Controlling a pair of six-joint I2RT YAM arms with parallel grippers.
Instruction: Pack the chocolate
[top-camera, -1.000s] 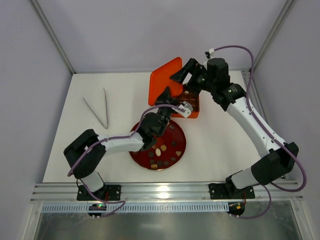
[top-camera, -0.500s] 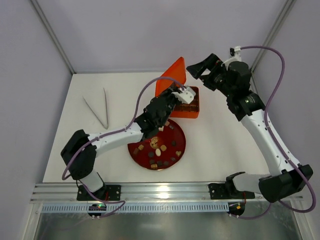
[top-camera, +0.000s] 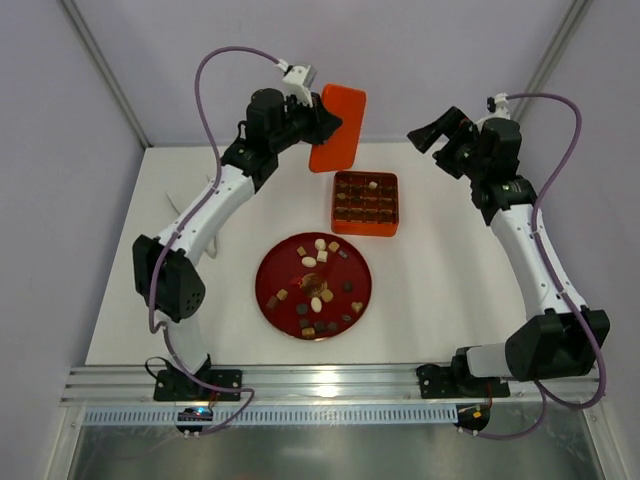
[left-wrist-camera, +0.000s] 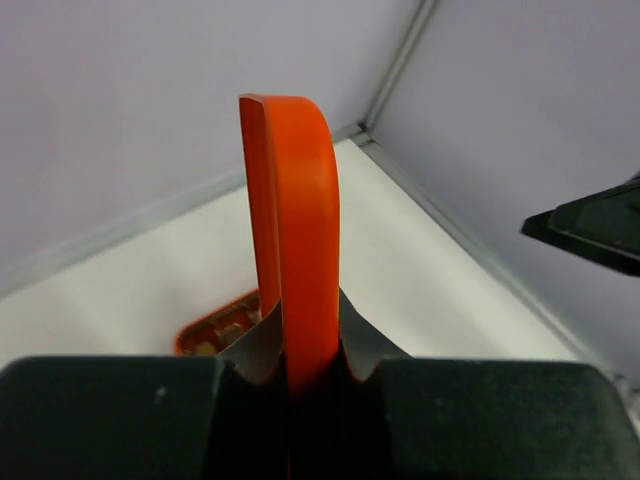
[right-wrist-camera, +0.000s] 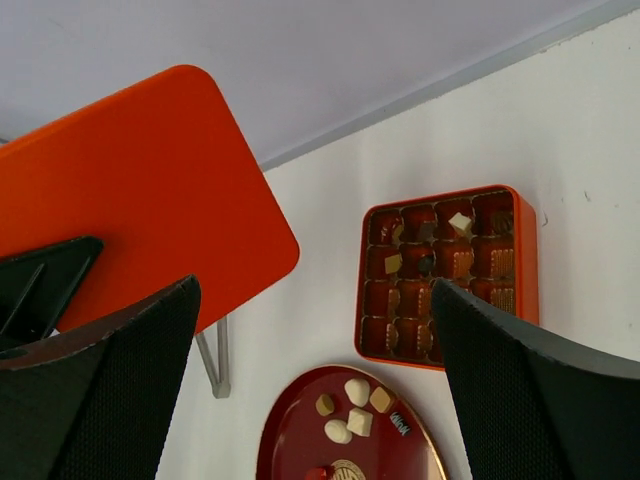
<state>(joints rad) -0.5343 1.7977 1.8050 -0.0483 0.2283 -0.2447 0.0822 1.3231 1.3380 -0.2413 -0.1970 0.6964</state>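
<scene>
Most chocolate (top-camera: 316, 304) far from left end effector (left-wrist-camera: 310, 352) clasping lid (left-wrist-camera: 300, 200), splayed right end effector (right-wrist-camera: 312, 290)

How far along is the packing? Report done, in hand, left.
Done: box open, a few chocolates inside. In hand: left gripper clamps the lid, held high; right gripper open, empty. Left: most chocolates sit on the plate.

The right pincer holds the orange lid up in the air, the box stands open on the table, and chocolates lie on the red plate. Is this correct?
Not quite. The left pincer holds the orange lid, as the left wrist view shows; the right pincer is open and empty. The box, chocolates and red plate are as you say.
</scene>
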